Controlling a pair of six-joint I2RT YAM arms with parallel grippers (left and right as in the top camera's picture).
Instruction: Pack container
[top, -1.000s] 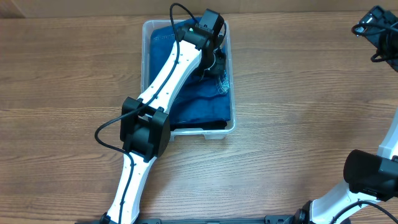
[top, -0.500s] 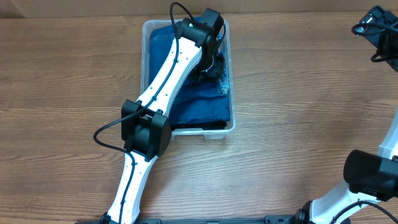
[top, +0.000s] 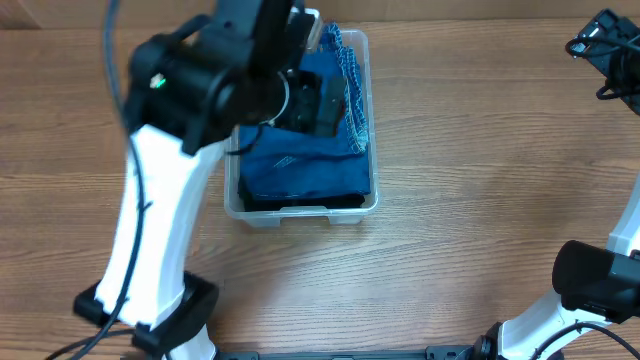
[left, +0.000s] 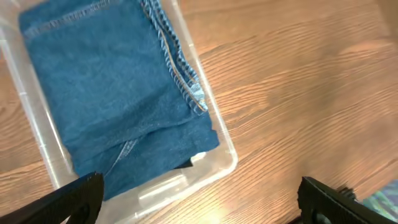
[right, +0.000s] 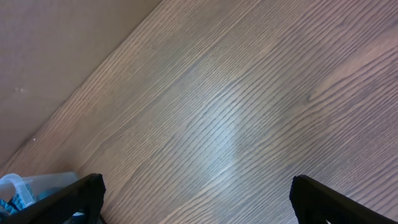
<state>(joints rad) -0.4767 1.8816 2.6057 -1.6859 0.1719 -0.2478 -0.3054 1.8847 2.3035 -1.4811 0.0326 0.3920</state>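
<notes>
The container (top: 300, 214) is a clear plastic bin on the wooden table, left of centre in the overhead view. Folded blue denim (top: 300, 160) fills it, with a stitched hem along the right side. My left arm (top: 200, 80) is raised high above the bin's left half and hides that part. In the left wrist view the container (left: 180, 186) and denim (left: 106, 87) lie below my left gripper (left: 202, 202), which is open and holds nothing. My right gripper (right: 199, 199) is open over bare wood.
The right arm (top: 605, 55) stays at the table's far right edge, with its base (top: 600, 280) at the lower right. A corner of a clear bin with blue contents (right: 18, 190) shows at the lower left of the right wrist view.
My left gripper opened, let go of the denim and lifted up out of the container towards the overhead camera. The right arm has not moved.
</notes>
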